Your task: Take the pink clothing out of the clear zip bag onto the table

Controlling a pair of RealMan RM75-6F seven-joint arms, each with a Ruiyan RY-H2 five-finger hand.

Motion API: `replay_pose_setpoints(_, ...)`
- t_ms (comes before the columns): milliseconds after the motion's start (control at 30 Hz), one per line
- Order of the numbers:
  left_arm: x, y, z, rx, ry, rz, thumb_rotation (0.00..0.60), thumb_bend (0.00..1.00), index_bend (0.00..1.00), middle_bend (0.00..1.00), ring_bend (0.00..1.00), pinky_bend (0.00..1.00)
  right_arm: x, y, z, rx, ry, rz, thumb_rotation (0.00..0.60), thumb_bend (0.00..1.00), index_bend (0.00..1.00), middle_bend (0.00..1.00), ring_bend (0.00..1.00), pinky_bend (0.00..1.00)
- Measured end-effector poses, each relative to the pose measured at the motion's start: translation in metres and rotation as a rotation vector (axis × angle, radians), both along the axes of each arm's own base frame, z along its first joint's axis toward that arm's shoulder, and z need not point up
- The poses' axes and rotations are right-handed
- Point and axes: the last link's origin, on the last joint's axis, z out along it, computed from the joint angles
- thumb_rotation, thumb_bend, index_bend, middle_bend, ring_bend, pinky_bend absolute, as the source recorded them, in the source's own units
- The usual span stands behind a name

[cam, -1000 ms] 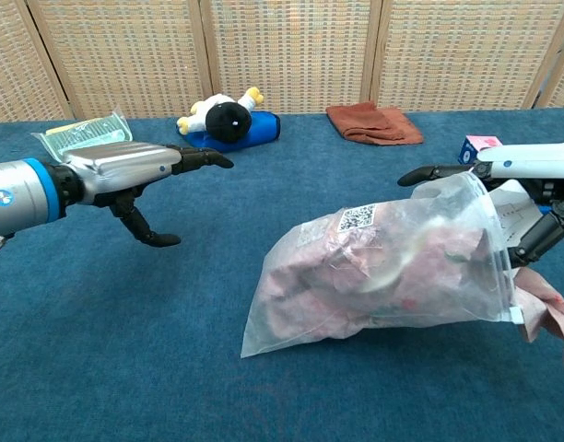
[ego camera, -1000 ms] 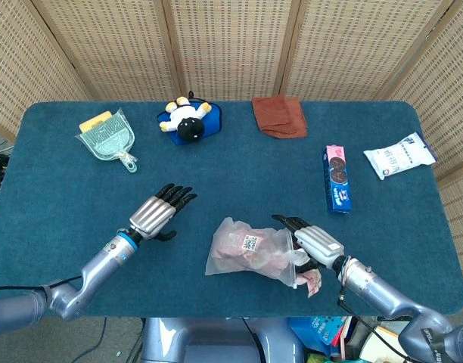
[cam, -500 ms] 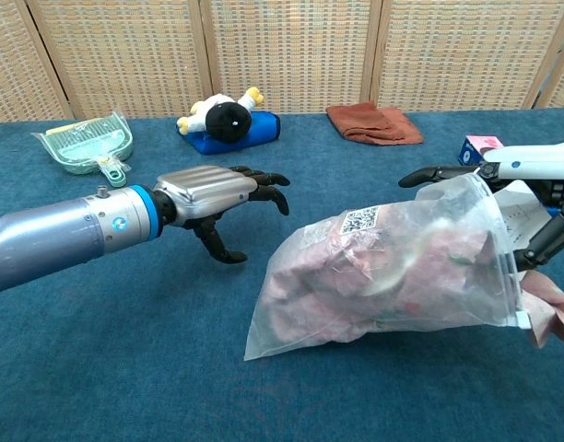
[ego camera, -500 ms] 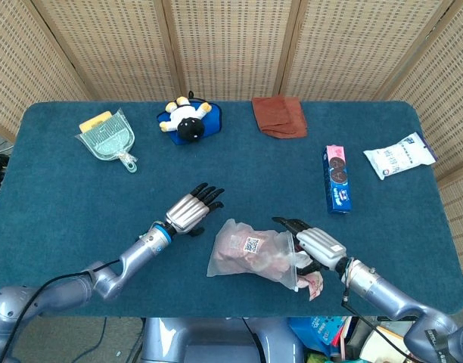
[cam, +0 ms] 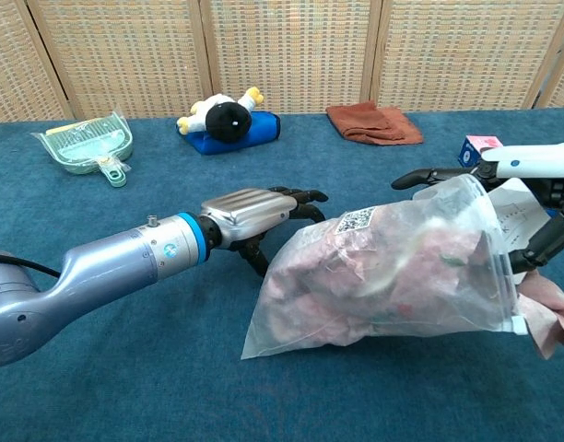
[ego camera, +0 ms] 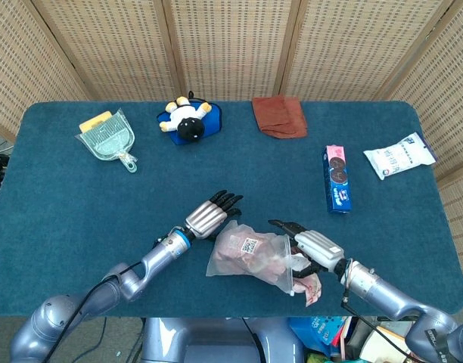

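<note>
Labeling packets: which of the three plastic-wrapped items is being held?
The zip bag of pink clothing, gripped by the right hand. The cookie box and white packet lie untouched.

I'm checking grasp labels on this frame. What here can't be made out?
- Right hand, chest view: cut off by the frame edge, its grip on the clear zip bag partly hidden.
- Left hand, both views: touching the bag or not, unclear.
- Pink clothing, head view: too small to identify.
</note>
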Motion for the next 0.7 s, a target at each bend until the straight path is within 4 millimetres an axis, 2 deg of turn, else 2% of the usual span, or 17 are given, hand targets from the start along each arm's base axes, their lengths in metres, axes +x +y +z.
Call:
replay_pose_setpoints(167, 0.009, -0.001, -0.002, -0.017, -0.051, -0.013, 0.6, 0.37, 0.27, 0.0, 0.0, 0.0, 0.001, 0.0, 0.001, 0.007, -0.007, 0.004, 0.6, 0.78, 0.7, 0.0, 0.0, 0.0)
replay_pose_setpoints(367, 0.014, -0.004, -0.005, -0.037, -0.073, -0.02, 0.6, 0.37, 0.38, 0.0, 0.0, 0.0, 0.002, 0.001, 0.0, 0.015, -0.012, 0.009, 0.6, 0.78, 0.7, 0.0, 0.0, 0.0)
replay_pose_setpoints(433, 0.015, -0.005, -0.006, -0.044, -0.075, -0.02, 0.6, 0.38, 0.44, 0.0, 0.0, 0.0, 0.002, 0.001, 0.0, 0.015, -0.011, 0.012, 0.6, 0.78, 0.7, 0.0, 0.0, 0.0)
replay_pose_setpoints(700, 0.019, -0.007, -0.008, -0.045, -0.074, -0.026, 0.6, 0.44, 0.53, 0.0, 0.0, 0.0, 0.003, 0.001, 0.003, 0.01, -0.011, 0.014, 0.6, 0.78, 0.7, 0.0, 0.0, 0.0)
